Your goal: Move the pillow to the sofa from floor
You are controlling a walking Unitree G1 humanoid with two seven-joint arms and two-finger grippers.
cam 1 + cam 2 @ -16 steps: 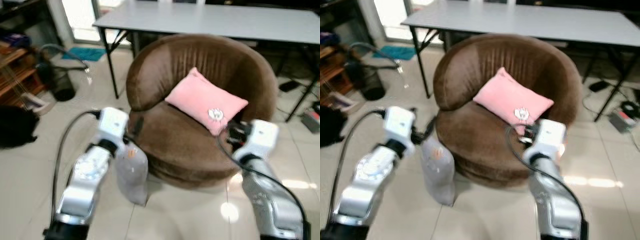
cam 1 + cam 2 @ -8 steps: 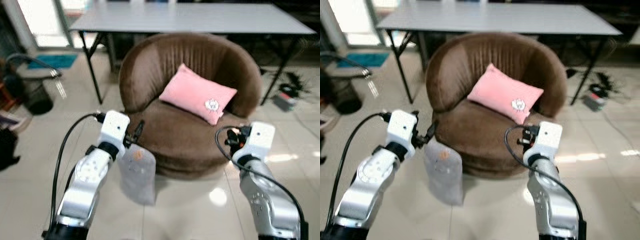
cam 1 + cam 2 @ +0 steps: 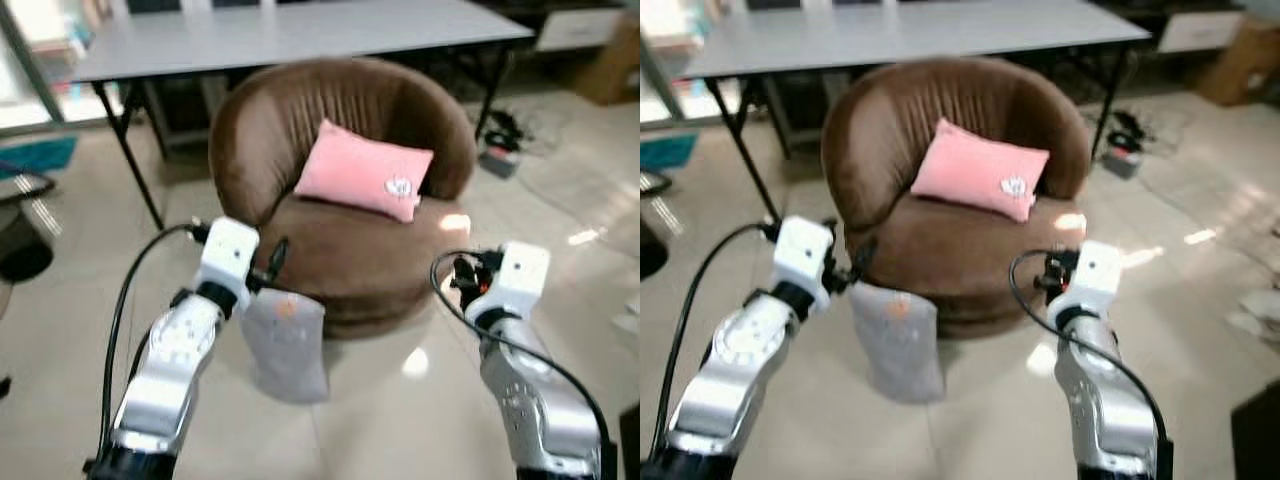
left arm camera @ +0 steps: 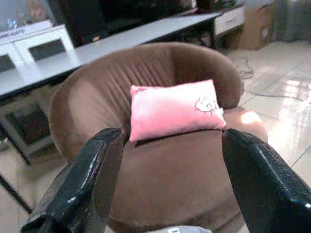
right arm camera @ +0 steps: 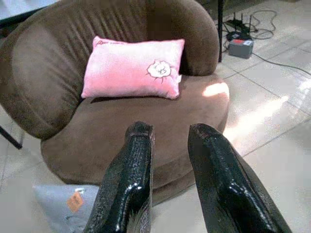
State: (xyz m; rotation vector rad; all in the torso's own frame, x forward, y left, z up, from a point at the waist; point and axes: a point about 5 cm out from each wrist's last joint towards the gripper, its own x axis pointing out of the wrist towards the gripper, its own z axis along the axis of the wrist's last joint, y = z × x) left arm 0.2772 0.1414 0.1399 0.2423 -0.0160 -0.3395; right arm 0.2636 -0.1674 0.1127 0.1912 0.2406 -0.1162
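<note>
Grey pillow [image 3: 286, 343] leans on the floor against the brown sofa [image 3: 350, 260], at its 7 o'clock. Your view has swung since a second ago; the pillow has not been lifted. Left gripper [image 4: 170, 184] is spread wide, empty, above it. Right gripper [image 5: 170, 179] is slightly parted, holding nothing. A pink cushion [image 3: 362, 183] occupies the seat. Task barely begun.
</note>
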